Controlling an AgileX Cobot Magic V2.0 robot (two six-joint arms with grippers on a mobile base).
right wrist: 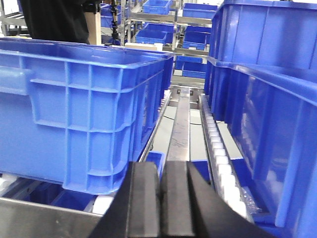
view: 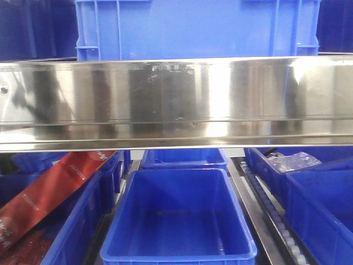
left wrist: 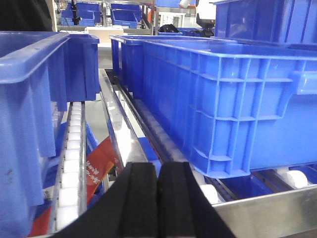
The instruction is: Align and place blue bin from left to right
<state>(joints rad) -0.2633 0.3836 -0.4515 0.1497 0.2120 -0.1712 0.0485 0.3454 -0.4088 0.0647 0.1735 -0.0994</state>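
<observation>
left end effector [left wrist: 157, 198]: black pads pressed together, holding nothing, low beside the blue bin [left wrist: 233, 104]. right end effector [right wrist: 161, 203]: pads likewise closed, empty. blue bin: large ribbed crate on the upper shelf's white rollers [left wrist: 72, 148], behind the steel front rail [view: 176, 102]. smaller blue tub [view: 179, 221]: lower level, empty.

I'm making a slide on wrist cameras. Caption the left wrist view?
Left gripper, shut and empty, faces the ribbed blue bin resting on the roller rack.
</observation>
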